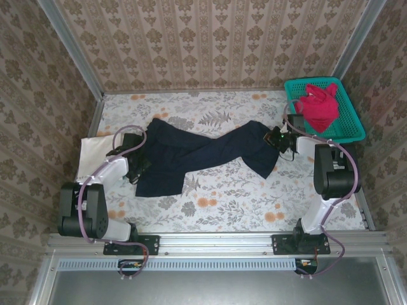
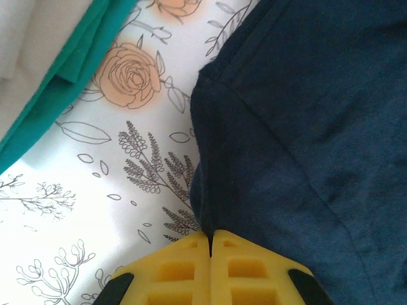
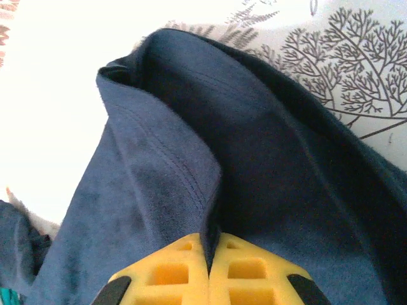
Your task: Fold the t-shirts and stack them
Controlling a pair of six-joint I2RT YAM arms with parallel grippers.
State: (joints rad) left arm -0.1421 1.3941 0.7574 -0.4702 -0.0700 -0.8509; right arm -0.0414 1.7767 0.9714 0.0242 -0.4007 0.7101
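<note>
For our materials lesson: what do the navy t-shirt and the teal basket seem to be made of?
The navy t-shirt: soft matte knit cloth, perhaps cotton; it folds, creases and shows stitched hems. The teal basket: stiff plastic by its look, smooth finish, with open lattice walls.

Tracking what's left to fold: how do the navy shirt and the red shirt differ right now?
The navy shirt lies spread across the table; the red shirt sits bunched in the basket. The left gripper and right gripper are each shut on the navy shirt's edge; no gripper holds the red shirt. Both are unfolded.
</note>
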